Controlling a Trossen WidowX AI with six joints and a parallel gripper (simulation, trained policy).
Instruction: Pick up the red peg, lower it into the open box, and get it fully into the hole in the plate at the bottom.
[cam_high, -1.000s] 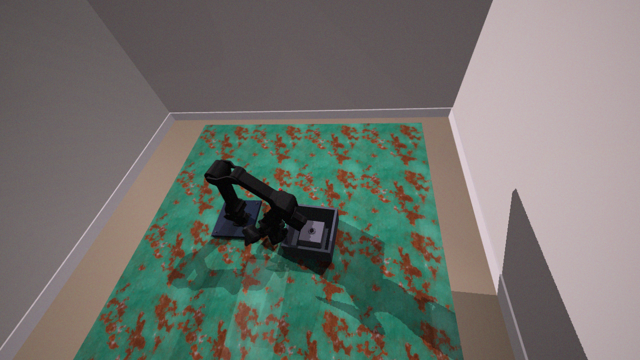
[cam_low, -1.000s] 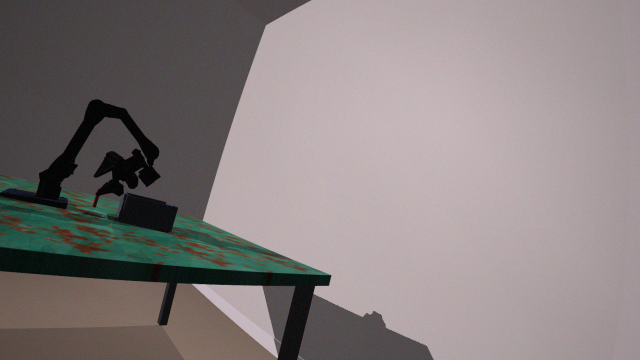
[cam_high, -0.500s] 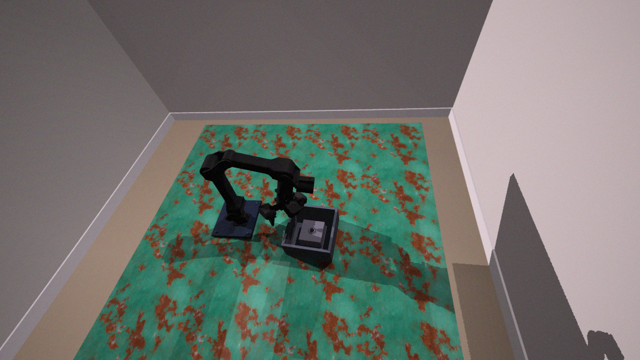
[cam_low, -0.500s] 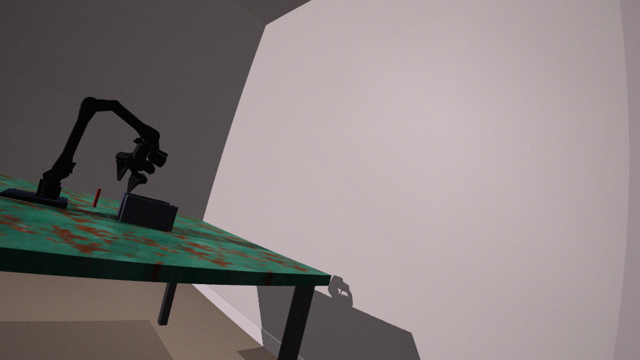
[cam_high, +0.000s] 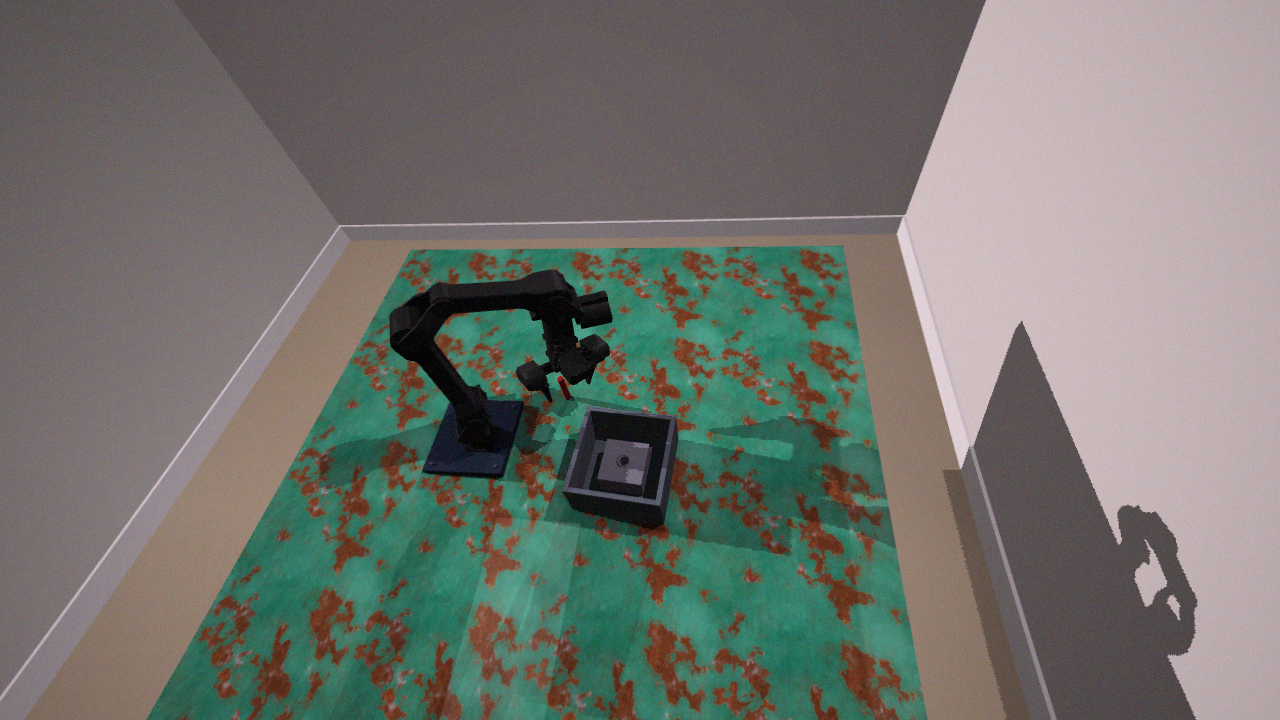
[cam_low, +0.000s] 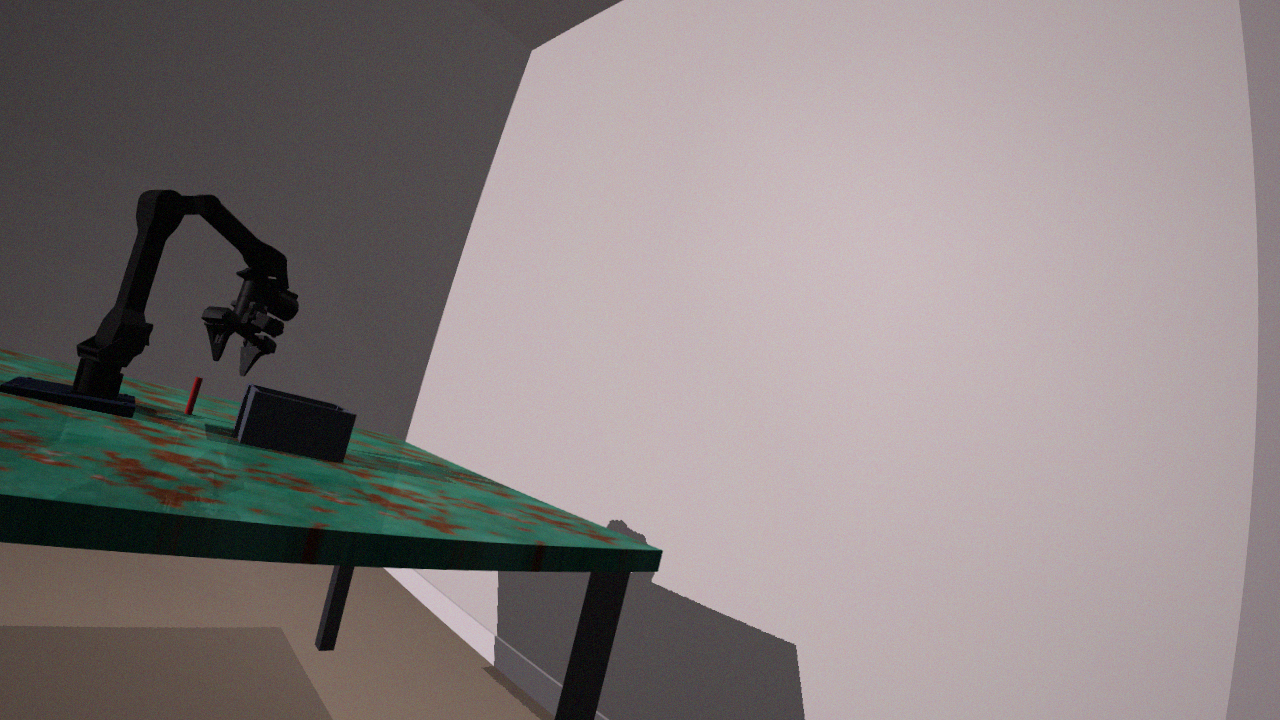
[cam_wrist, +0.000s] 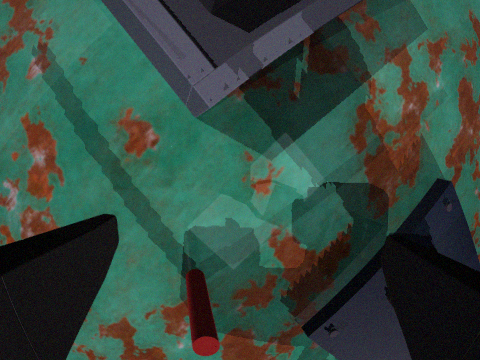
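The red peg (cam_high: 563, 387) (cam_low: 194, 395) (cam_wrist: 201, 310) stands upright on the table, between the arm's base and the box. My gripper (cam_high: 569, 389) (cam_low: 229, 367) (cam_wrist: 253, 242) is open and empty, pointing down, with its fingertips well above the table. In the wrist view the peg shows low in the picture, between the two fingers and nearer the left one. The open grey box (cam_high: 617, 507) (cam_low: 295, 429) (cam_wrist: 220, 87) stands beside the peg. Its plate (cam_high: 613, 475) shows in the top view with an empty round hole (cam_high: 623, 460); the exterior view hides the plate behind the box wall.
The arm's dark blue base plate (cam_high: 492, 458) (cam_low: 53, 395) (cam_wrist: 370, 310) is on the opposite side of the peg from the box. The box walls rise around the plate. The table (cam_high: 716, 617) (cam_low: 358, 501) has a green and rust-brown patterned top. Shadows fall across it near the peg.
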